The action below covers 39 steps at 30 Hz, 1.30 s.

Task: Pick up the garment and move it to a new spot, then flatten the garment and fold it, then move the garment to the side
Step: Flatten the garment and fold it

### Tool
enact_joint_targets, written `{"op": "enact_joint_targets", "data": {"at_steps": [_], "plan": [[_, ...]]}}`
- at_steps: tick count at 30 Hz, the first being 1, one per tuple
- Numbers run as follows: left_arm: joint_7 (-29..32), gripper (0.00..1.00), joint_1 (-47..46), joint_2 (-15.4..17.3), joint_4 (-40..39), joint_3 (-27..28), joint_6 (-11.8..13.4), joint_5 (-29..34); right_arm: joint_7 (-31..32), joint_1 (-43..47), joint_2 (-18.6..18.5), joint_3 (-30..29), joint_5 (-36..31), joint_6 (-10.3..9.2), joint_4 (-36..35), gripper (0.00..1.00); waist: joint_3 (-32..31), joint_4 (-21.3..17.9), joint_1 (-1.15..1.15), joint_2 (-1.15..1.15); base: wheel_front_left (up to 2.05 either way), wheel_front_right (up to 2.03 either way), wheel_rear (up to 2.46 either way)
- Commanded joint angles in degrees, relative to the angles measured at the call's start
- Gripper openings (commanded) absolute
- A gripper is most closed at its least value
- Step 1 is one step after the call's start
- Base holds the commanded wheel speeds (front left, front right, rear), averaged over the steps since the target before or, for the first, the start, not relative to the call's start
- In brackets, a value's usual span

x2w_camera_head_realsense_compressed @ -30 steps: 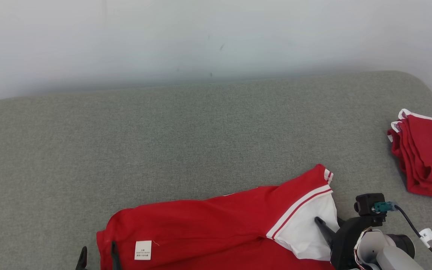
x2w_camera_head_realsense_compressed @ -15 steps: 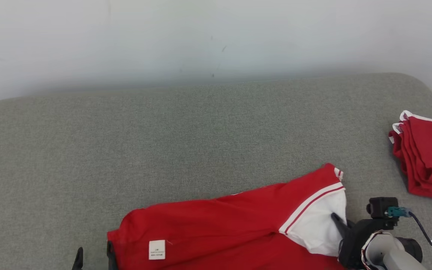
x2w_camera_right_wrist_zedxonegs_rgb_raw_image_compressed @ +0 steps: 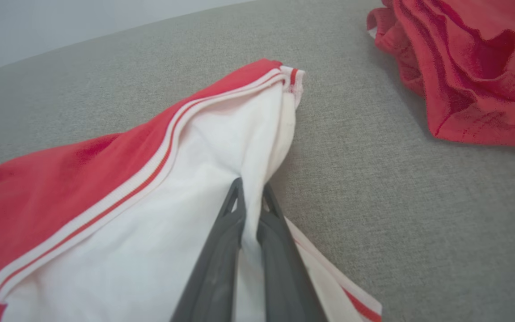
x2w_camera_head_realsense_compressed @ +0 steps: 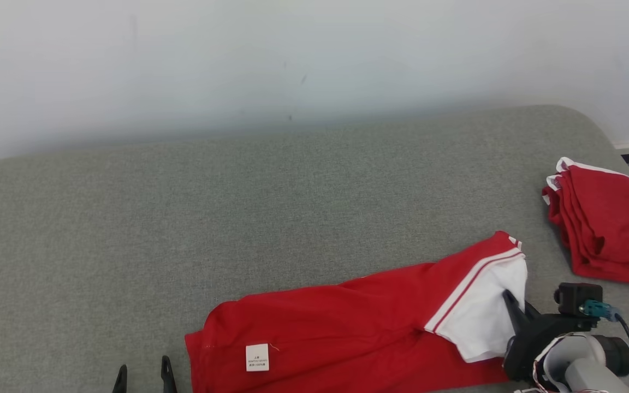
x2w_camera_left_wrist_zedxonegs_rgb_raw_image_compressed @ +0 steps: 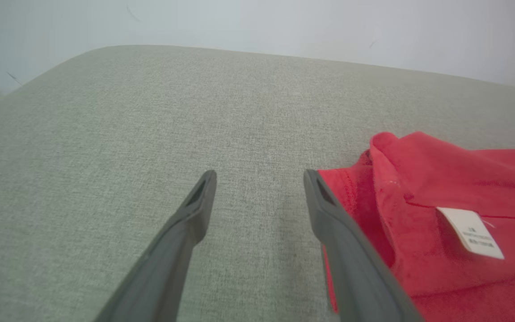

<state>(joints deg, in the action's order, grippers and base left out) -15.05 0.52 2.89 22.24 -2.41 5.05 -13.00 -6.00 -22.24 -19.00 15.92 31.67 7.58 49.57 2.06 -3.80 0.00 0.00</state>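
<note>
The red garment (x2w_camera_head_realsense_compressed: pixel 336 322) lies crumpled along the near edge of the grey cushion (x2w_camera_head_realsense_compressed: pixel 238 207), a white care label (x2w_camera_head_realsense_compressed: pixel 257 357) on its left part. Its right end shows a white panel (x2w_camera_head_realsense_compressed: pixel 484 316) edged with red and white stripes. My right gripper (x2w_camera_right_wrist_zedxonegs_rgb_raw_image_compressed: pixel 251 191) is shut on a fold of that white panel; the head view has this gripper (x2w_camera_head_realsense_compressed: pixel 511 307) at the panel's right edge. My left gripper (x2w_camera_left_wrist_zedxonegs_rgb_raw_image_compressed: pixel 259 179) stands open over bare cushion, its right finger beside the garment's left hem (x2w_camera_left_wrist_zedxonegs_rgb_raw_image_compressed: pixel 351 197). In the head view its fingertips (x2w_camera_head_realsense_compressed: pixel 165 367) poke up just left of the garment.
A second red garment (x2w_camera_head_realsense_compressed: pixel 598 224) lies bunched in folds at the cushion's right edge, also close by in the right wrist view (x2w_camera_right_wrist_zedxonegs_rgb_raw_image_compressed: pixel 476 67). A pale wall (x2w_camera_head_realsense_compressed: pixel 292 54) rises behind the cushion. Bare cushion stretches to the left and far side.
The right gripper has pulled the garment to the right, and its left hem has slid clear of the left gripper's finger. The head camera has shifted slightly.
</note>
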Motion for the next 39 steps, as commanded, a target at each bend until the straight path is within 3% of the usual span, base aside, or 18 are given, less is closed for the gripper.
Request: {"op": "enact_joint_targets", "data": {"at_steps": [1,14,21,29,39], "plan": [[-0.17,1.00,0.53,0.00,0.18,-0.16,0.12,-0.33,-0.45,0.83,0.52,0.52,0.09,-0.16,-1.43,0.00,-0.41,-0.41,0.00,0.00,0.00,0.00,0.00],[-0.17,1.00,0.71,0.00,0.03,-1.57,0.14,-1.00,7.37,9.34,2.15,9.37,0.34,-0.15,-25.36,0.00,-1.42,-1.05,0.00,0.00,0.00,0.00,0.00],[-0.17,1.00,0.20,0.01,0.20,-2.26,-0.20,-0.26,12.73,11.30,4.01,14.01,-0.73,-0.15,-33.79,0.00,-1.38,0.87,0.00,0.00,0.00,0.00,0.00],[-0.17,1.00,-0.30,0.00,0.61,-3.44,-0.45,-0.43,15.78,8.98,6.97,19.43,-1.69,-0.15,-35.21,0.00,-1.20,4.41,0.00,0.00,0.00,0.00,0.00],[-0.17,1.00,-0.99,0.01,0.93,-5.30,-0.57,-0.60,15.23,2.21,11.74,26.34,-2.56,-0.15,-28.02,0.00,-0.64,10.12,0.00,0.00,0.00,0.00,0.00]]}}
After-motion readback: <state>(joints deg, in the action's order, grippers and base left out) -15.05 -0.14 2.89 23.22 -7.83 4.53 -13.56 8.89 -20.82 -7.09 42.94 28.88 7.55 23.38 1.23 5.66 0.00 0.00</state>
